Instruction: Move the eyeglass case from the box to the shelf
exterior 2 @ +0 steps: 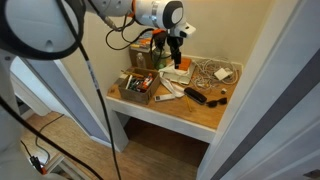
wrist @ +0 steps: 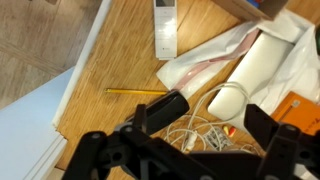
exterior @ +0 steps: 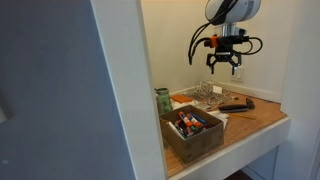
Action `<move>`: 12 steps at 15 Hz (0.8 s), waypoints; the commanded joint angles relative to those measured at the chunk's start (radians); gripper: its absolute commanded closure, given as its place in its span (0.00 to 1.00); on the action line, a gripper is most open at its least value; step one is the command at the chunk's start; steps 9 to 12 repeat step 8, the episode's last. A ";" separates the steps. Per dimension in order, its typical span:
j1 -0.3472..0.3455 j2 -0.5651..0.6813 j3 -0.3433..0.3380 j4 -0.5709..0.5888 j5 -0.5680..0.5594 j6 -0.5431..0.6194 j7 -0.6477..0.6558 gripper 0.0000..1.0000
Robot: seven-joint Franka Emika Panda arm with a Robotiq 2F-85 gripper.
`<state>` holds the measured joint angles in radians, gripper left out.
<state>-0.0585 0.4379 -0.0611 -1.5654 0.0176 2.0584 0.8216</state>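
**Fig.** Alcove scene, arm over the bench (the wooden board w/ white front edge).

**State.** End effector hangs well above the clutter, fingers spread wide, nothing held. The wrist view agrees: only bench items show between the dark fingers. Eyeglass case lies flat on the bench, outside the box and just beside the yellow pencil. In an exterior view the eyeglass case sits near a small black item. Judgement: transfer looks done or nearly so, i.e. release/retreat phase.

**Risks.**
- (a) If the arm descends, the open fingers could catch the box rim or snag the white cable coiled below, dragging it and maybe the case.
- (b) A sideways sweep could knock the green can next to the box, or shove the box itself.
- (c) The case has rounded ends, so a nudge may slide it toward the bench's front edge.

**Surroundings.** White remote, yellow pencil and a white wrapper or cloth (can't tell which) crowd the board. Alcove walls close in on the sides, so the exit is approx. straight up or out the front.
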 commanded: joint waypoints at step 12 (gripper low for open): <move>0.034 -0.106 -0.008 -0.157 0.007 0.015 -0.170 0.00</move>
